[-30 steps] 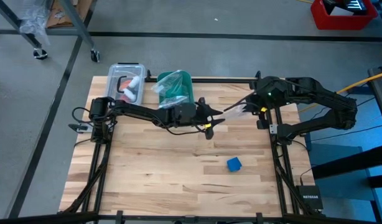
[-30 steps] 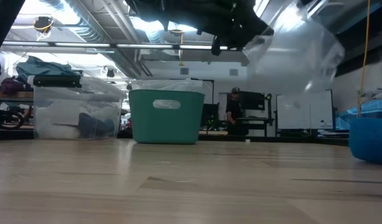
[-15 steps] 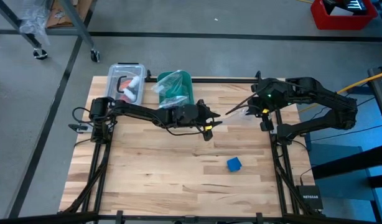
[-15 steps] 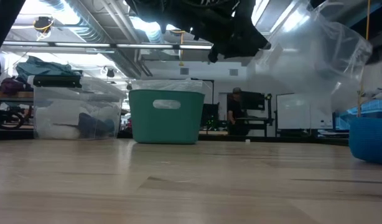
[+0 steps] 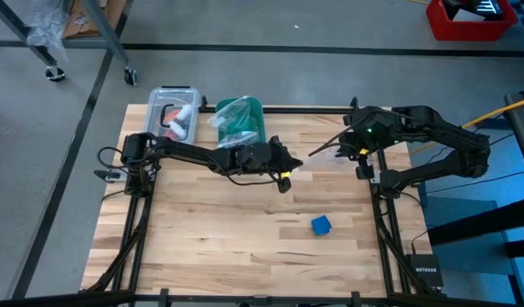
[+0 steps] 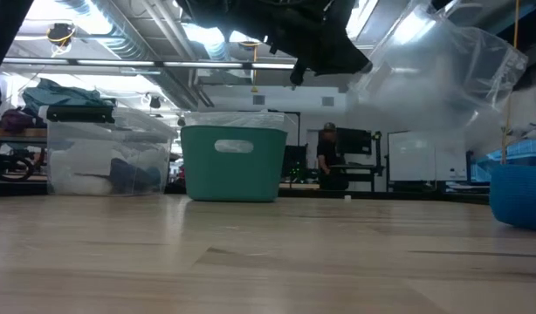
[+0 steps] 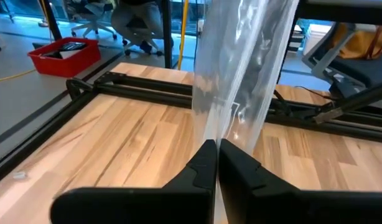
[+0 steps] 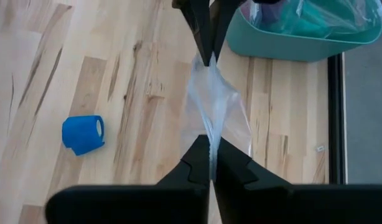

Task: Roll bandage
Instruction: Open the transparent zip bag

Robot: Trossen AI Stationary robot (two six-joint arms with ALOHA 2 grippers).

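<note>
The bandage (image 5: 321, 225) is a small bright blue roll lying on its side on the wooden table, right of the middle and toward the near edge; it also shows in the right wrist view (image 8: 83, 134). No gripper touches it. Above the table's far middle a clear plastic bag (image 5: 322, 151) hangs between both grippers. My left gripper (image 5: 300, 159) is shut on one end of it and my right gripper (image 5: 337, 143) on the other. Both grippers stand well above the tabletop. My left gripper pinches an edge of the clear bag (image 7: 221, 134) between its two fingers, reaching nearly level from the table's left. The bag rises away from the fingertips, clear of the table. My right gripper pinches the bag's opposite end (image 8: 209, 132) between its two fingers, slanting down from the table's right. The film runs crumpled from these fingers to the left gripper's fingertips (image 8: 206, 53), lifted clear.
A teal bin (image 5: 241, 119) holding more plastic stands at the far edge, just left of the grippers. A clear lidded box (image 5: 177, 111) stands to its left. Bare wood lies all round the bandage.
My left gripper has shut on the clear bag, which my right gripper held up the whole time. Both arms have stayed where they were. The bandage has not moved.
</note>
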